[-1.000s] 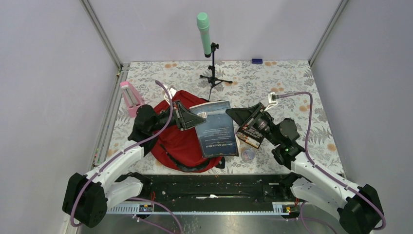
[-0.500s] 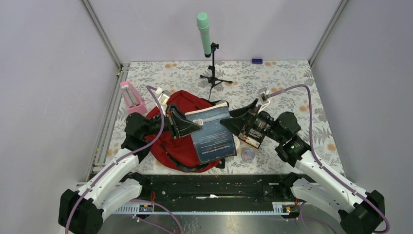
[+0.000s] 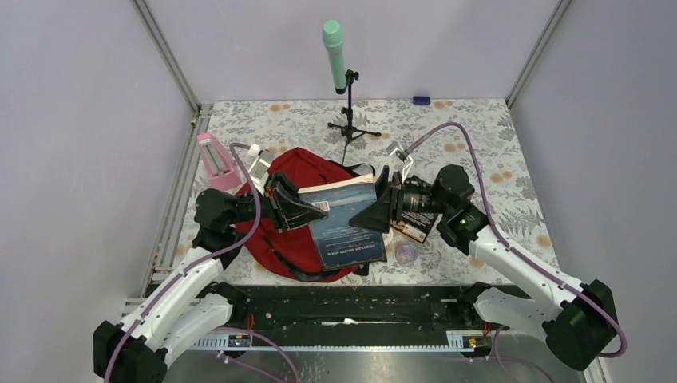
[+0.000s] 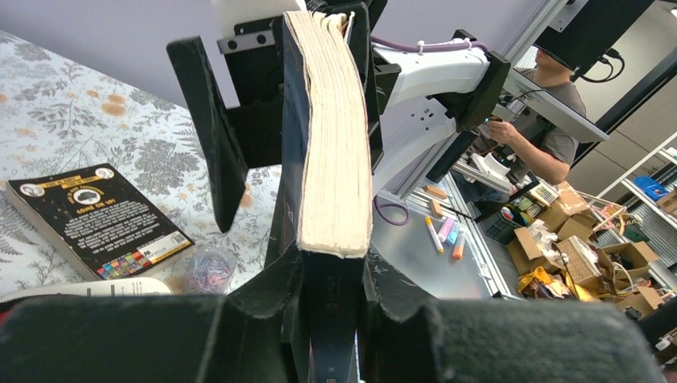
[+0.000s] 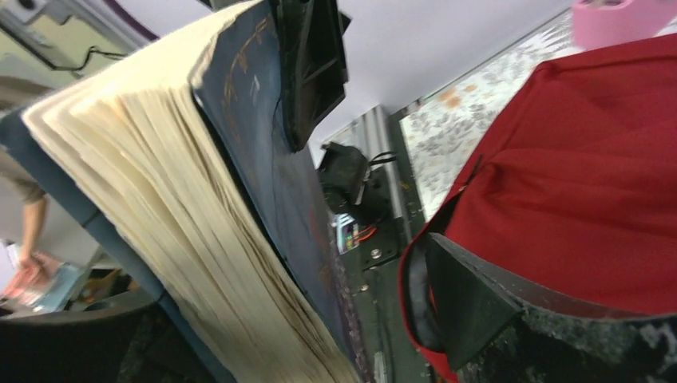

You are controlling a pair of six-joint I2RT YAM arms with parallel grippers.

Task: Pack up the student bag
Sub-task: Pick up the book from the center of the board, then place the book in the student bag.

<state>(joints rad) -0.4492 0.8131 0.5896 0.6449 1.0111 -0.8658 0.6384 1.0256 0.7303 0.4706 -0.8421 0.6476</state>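
- While your left tool [image 3: 313, 209] clamps the blue book [image 3: 351, 227] above the student bag [image 3: 283, 239], your right tool [image 3: 377, 209] gapes wide.
- Its jaws straddle the book's edge, by the bag's right side.

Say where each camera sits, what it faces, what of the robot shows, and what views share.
Top external: above and behind, looking down; left gripper and right gripper flank the blue book over the student bag.
Left wrist: looks along the clamped book toward the right gripper; own fingers below.
Right wrist: faces book pages and bag; own finger low right.
Shared: all show the book.
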